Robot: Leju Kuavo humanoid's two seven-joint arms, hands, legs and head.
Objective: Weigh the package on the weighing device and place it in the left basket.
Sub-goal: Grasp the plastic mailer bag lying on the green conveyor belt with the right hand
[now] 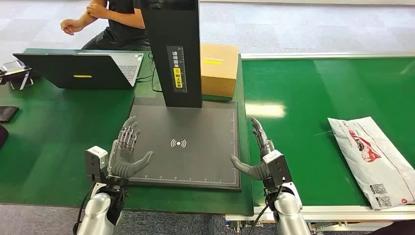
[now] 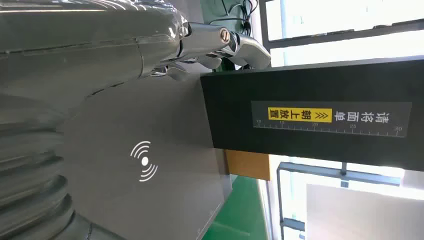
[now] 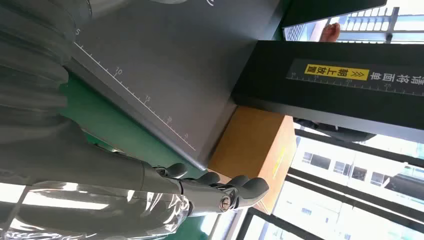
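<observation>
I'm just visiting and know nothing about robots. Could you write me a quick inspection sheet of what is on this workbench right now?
Surface: green table on the left, green conveyor belt on the right.
Job's things: white package lies on the belt; dark weighing device has nothing on its platform. Basket: nothing seen.
Clutter: laptop, cardboard box, phone.
Hands: left hand and right hand open, holding nothing, at the platform's two sides.
Cables: black cables to the right of the laptop.
Surroundings: a seated person beyond the table.
</observation>
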